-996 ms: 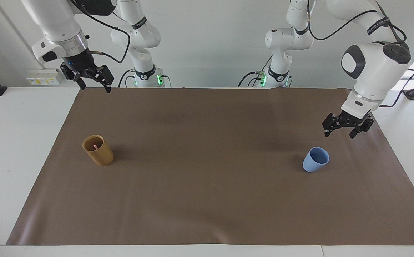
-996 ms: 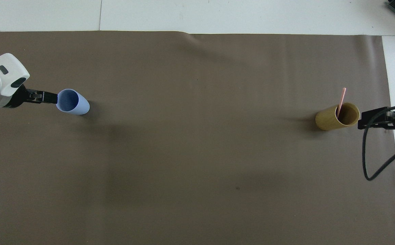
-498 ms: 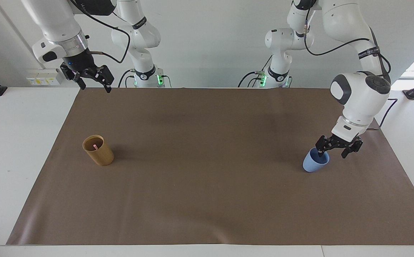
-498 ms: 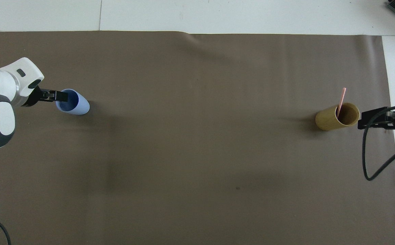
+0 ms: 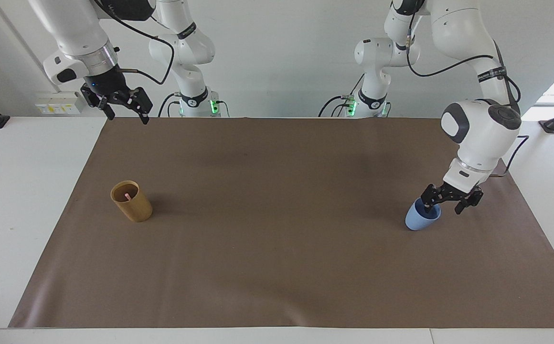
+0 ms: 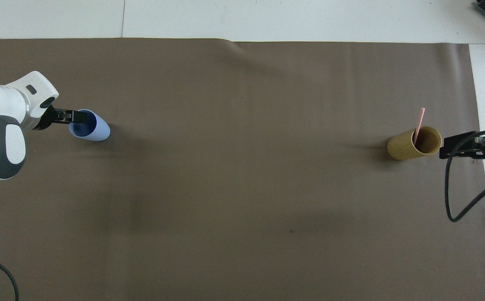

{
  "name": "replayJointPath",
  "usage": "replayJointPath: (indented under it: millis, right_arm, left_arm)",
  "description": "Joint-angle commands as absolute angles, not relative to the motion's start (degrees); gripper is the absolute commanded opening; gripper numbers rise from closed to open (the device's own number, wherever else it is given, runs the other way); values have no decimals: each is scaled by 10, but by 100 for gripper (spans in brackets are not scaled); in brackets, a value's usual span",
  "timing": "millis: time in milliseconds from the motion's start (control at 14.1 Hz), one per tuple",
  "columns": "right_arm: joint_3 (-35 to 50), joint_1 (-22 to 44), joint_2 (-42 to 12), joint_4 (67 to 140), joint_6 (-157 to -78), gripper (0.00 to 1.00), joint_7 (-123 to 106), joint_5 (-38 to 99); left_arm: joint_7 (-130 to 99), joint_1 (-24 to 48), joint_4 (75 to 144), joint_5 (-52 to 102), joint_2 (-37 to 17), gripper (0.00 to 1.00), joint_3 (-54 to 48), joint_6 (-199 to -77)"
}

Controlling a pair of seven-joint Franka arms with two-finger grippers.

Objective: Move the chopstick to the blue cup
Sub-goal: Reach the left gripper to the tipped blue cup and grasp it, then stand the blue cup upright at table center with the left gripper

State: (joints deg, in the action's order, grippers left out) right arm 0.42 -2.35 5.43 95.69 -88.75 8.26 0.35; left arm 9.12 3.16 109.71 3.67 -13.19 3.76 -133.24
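1. Start at the right arm's end of the table: your right gripper (image 5: 122, 111) hangs high over the brown mat's (image 5: 277, 267) edge close to the robots, jaws spread, holding nothing. That arm is just waiting.
2. Below it stands the tan cup (image 5: 132, 201), upright on the mat, and the chopstick (image 6: 419, 123) leans inside it with its pink end poking out above the rim. The chopstick is well apart from both claws.
3. Across to the left arm's end: the blue cup (image 5: 421, 217) stands upright on the mat, well apart from the tan cup.
4. Your left gripper (image 5: 450, 199) is down at the blue cup's rim, jaws open, one finger dipping into the cup's mouth and the other outside the wall. It has not closed on the cup.
5. Against a second ago, your left gripper has dropped from above the cup to straddle its rim; the right gripper, both cups and the chopstick have not moved.
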Motion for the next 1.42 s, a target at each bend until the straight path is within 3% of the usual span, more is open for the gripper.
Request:
replayJointPath:
  millis: [0,285,427,569,640,1067,1351]
  right_arm:
    - [6,-27,61,962,-893,100,69,4]
    - [6,-27,61,961,-893,100,69,4]
    - [6,-27,61,962,-893,100,69,4]
    - [6,-27,61,961,-893,100,69,4]
    - [6,-27,61,961,-893,100,69,4]
    - [6,-27,61,962,-893,100,69,4]
    - [6,-27,61,962,-893,100,69,4]
  left_arm:
    - [103,23,1104,47,-129,95,32,-1321]
    - [104,22,1102,49,-147,88,32,-1323]
    - [103,22,1104,50,-147,60,32,-1317]
    - [103,21,1104,50,-145,5,32,-1295]
    - [102,24,1104,50,-143,0,32,-1282]
    - [94,32,1092,49,-80,0,22,-1211]
    - [14,111,1096,49,-63,0,18,-1194]
